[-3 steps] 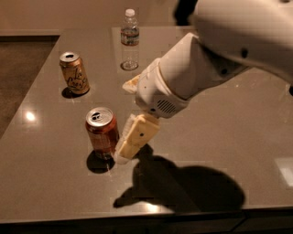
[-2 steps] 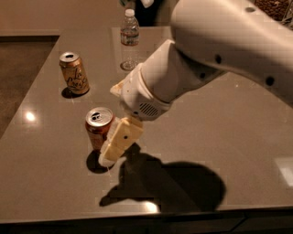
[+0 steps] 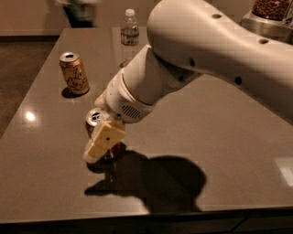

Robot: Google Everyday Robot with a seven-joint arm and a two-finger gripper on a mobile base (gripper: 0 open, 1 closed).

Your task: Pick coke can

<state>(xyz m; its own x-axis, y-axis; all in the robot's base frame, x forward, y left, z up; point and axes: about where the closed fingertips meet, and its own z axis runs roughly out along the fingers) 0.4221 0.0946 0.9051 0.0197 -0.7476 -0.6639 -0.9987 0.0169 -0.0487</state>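
Observation:
The coke can stands upright on the grey table, left of centre; it is reddish with a silver top and pull-tab. My gripper is cream-coloured and sits right at the can, covering most of its front and lower side. Only the can's top and a strip of its side show. The can's base appears to rest on the table. The big white arm reaches in from the upper right.
A paler yellow-orange can with black script stands at the back left. A clear water bottle stands at the far edge. A container of brown nuts is at the top right. The table's front edge runs along the bottom.
The arm has swung left and down. The gripper, which was beside the coke can's right side, now overlaps the can's front. The can has stayed in place.

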